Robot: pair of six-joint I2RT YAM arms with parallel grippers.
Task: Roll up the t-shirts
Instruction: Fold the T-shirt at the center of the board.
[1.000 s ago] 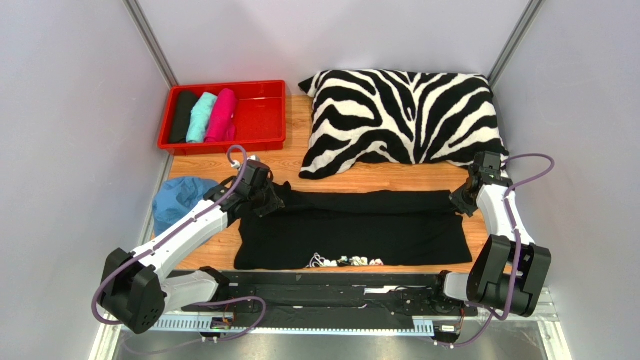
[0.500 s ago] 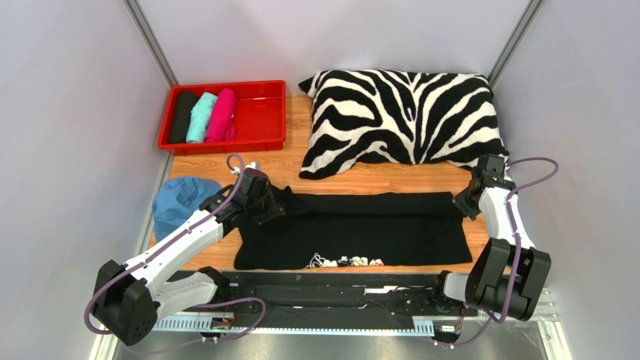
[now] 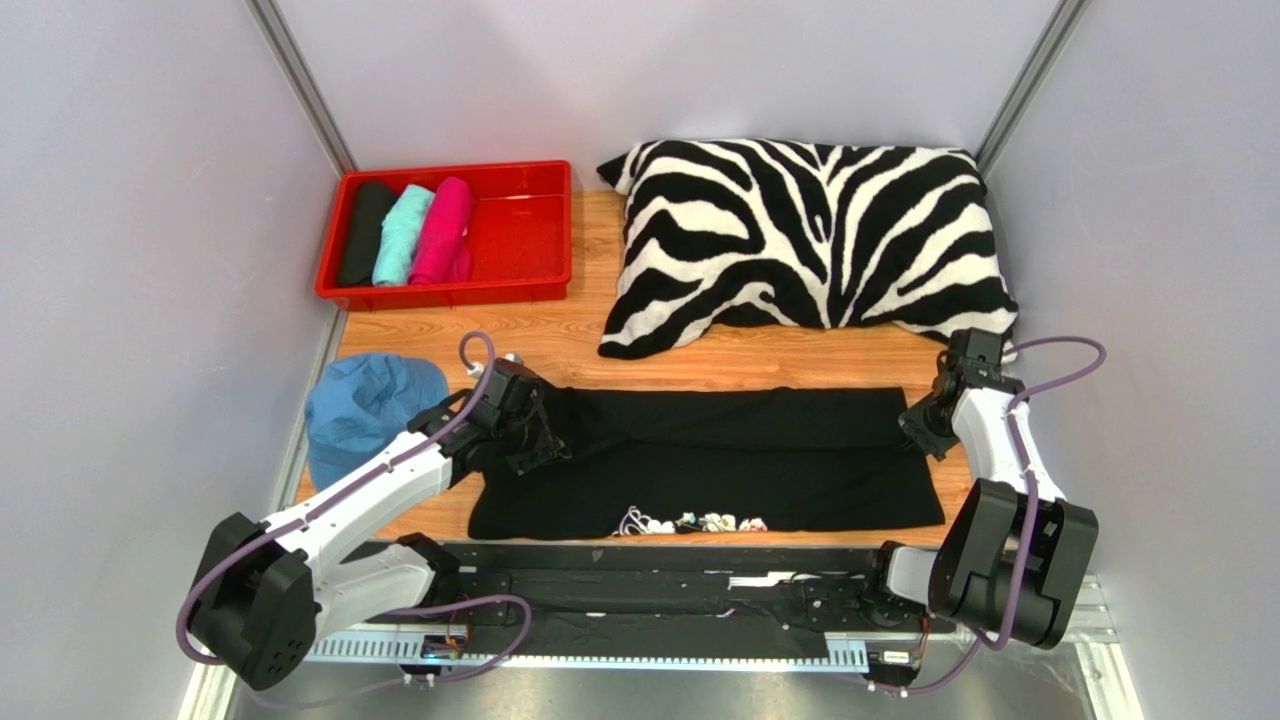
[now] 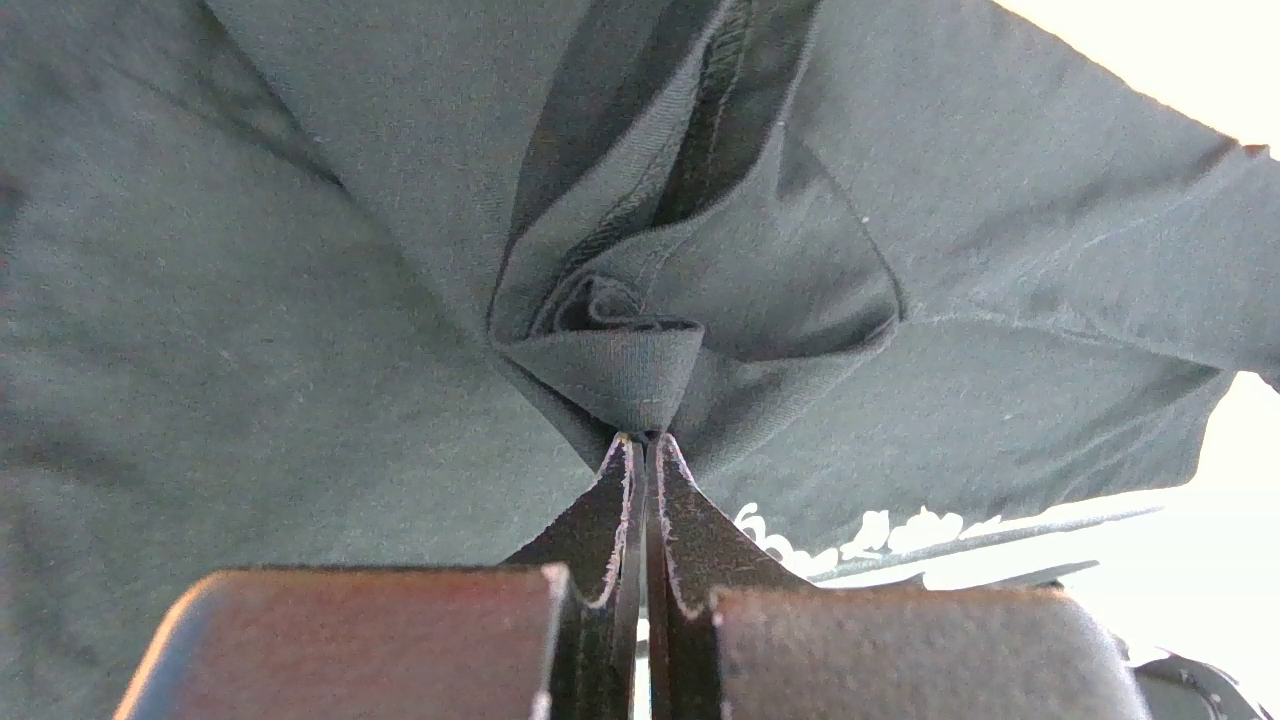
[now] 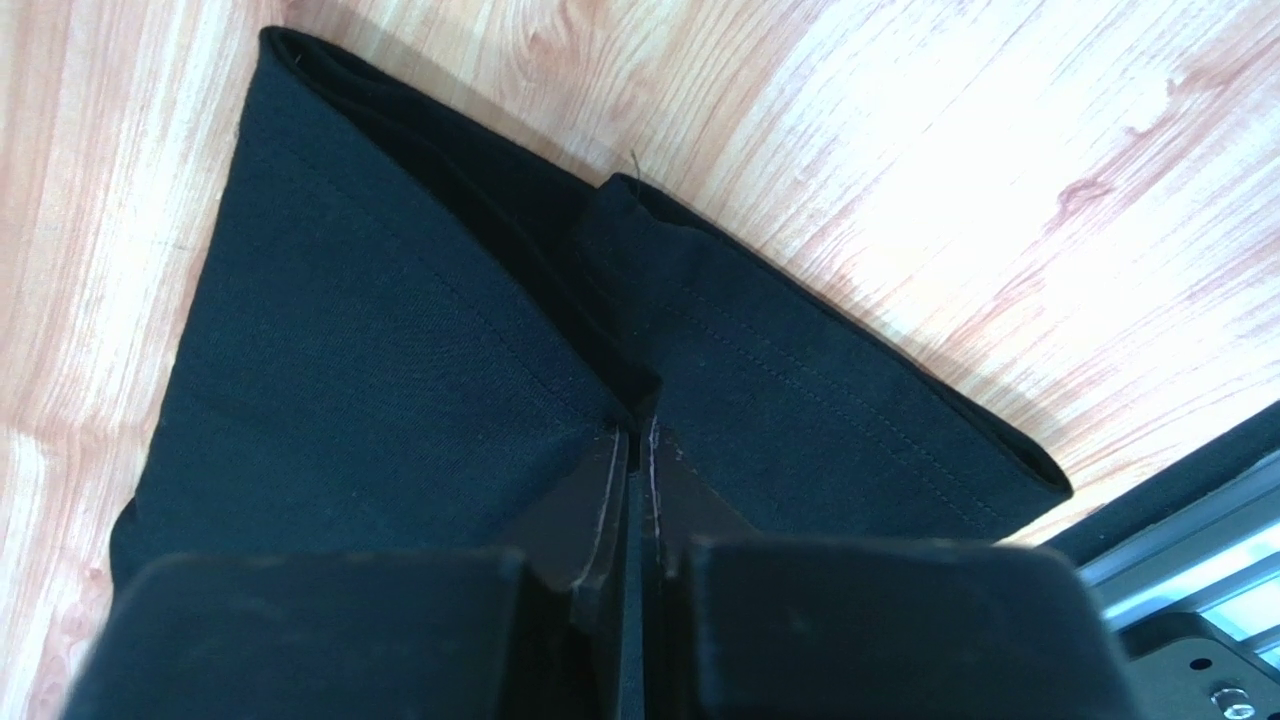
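While both hands pinch the edge of its folded-over flap, the tee point(image 3: 706, 458) lies across the near part of the table point(image 3: 766, 360), folded into a wide black band running left to right, with small white print point(image 3: 688, 522) showing along its near edge. The left hand point(image 3: 529, 432) sits near the tee's left side. From the left wrist, its fingers point(image 4: 601, 525) are pressed together on a bunched fold of cloth, which gathers into a small twist right at the tips, with creases fanning out from there. The right hand point(image 3: 920, 426) is partway down the right side. From the right wrist, its fingers point(image 5: 594, 495) are clamped on the cloth where two layers meet, and a narrow folded strip runs off to the right over bare wood.

At the far left corner of the table stands a red tray point(image 3: 519, 278). Three rolls lie side by side in its left half: a black roll point(image 3: 365, 233), a teal roll point(image 3: 403, 233) and a pink roll point(image 3: 445, 230), each touching the next. A blue cap point(image 3: 361, 408) rests on the table just left of the left hand, near the tray. A zebra pillow point(image 3: 804, 240) fills the far right of the table, beyond the tee and apart from it.
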